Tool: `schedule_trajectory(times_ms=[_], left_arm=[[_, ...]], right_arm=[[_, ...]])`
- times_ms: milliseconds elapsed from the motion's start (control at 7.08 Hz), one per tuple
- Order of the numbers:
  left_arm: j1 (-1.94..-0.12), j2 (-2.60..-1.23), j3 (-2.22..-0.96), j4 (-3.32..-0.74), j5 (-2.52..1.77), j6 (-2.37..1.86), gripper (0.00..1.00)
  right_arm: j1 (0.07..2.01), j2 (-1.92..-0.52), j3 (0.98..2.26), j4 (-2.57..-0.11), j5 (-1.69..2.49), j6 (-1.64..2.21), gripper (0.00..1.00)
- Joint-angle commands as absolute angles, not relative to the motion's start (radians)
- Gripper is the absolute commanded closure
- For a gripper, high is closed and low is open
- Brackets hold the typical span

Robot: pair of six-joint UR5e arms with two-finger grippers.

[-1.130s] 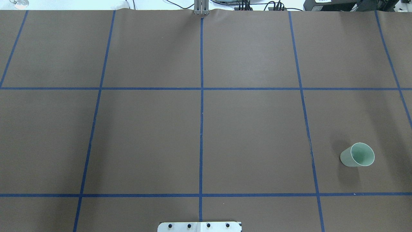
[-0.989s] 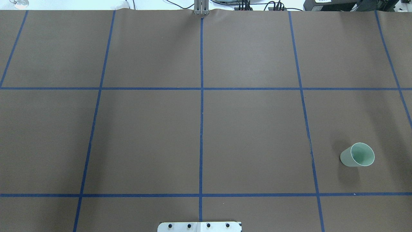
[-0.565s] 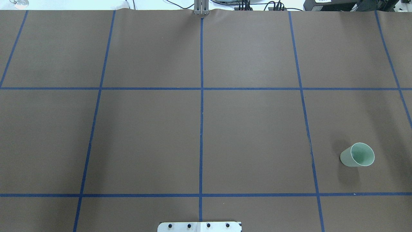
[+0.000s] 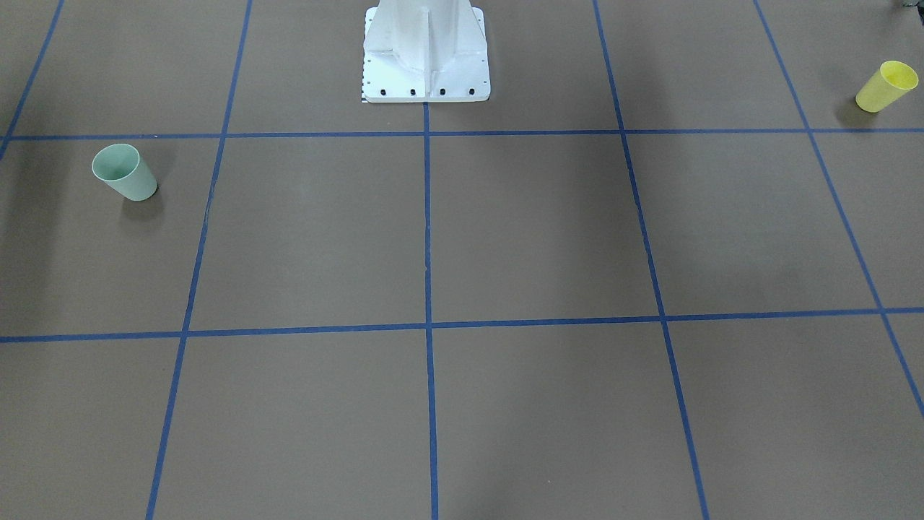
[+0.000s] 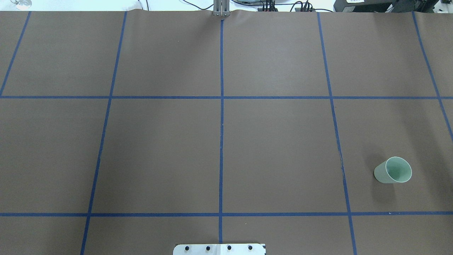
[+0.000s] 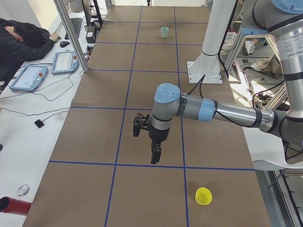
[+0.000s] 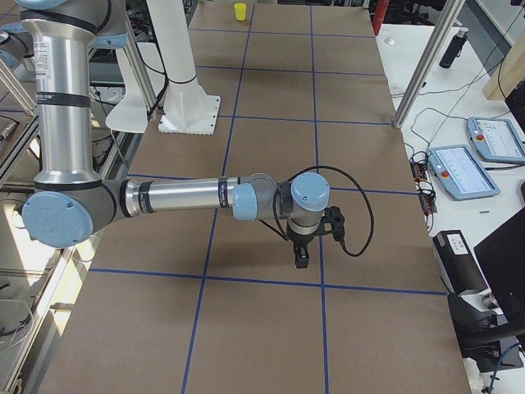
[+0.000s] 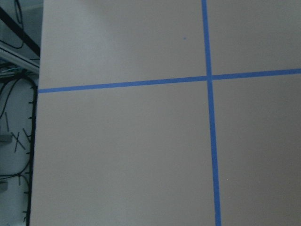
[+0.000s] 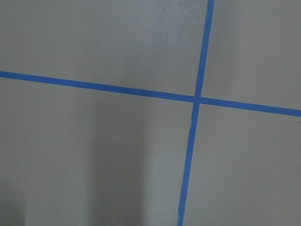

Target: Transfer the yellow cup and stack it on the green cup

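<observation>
The yellow cup (image 4: 886,86) stands upright near the table's end on my left side; it also shows in the exterior left view (image 6: 203,196) and far off in the exterior right view (image 7: 239,11). It is outside the overhead view. The green cup (image 5: 393,170) stands upright on my right side, also in the front-facing view (image 4: 124,172) and the exterior left view (image 6: 164,32). My left gripper (image 6: 155,158) hangs fingers down above the table, well apart from the yellow cup. My right gripper (image 7: 301,258) hangs above the table. I cannot tell whether either is open or shut.
The white robot pedestal (image 4: 426,50) stands at the table's near middle edge. Blue tape lines grid the brown table cover (image 5: 276,148). A person (image 6: 23,42) leans on the side desk beside tablets (image 6: 28,78) and a metal post (image 6: 71,33).
</observation>
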State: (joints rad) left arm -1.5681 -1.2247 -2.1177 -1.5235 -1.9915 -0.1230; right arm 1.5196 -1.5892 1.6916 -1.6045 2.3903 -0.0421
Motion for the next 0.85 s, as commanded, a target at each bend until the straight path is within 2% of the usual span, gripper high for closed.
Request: schedule_trajectory(times_ms=[0, 424, 707], left_arm=[[-1.565, -1.169, -2.184, -1.459, -1.846, -0.174, 0.00], [-1.520, -1.154, -2.212, -1.390, -1.771, -0.305, 0.00], [-1.371, -1.154, -2.304, -1.220, -1.668, -0.517, 0.00]], right_arm=[[1.517, -1.589, 1.693, -1.605, 2.391, -0.041, 0.00], [1.508, -1.586, 1.707, -1.605, 2.388, -0.041, 0.00], [1.503, -1.559, 1.727, -1.606, 2.384, -0.041, 0.00]])
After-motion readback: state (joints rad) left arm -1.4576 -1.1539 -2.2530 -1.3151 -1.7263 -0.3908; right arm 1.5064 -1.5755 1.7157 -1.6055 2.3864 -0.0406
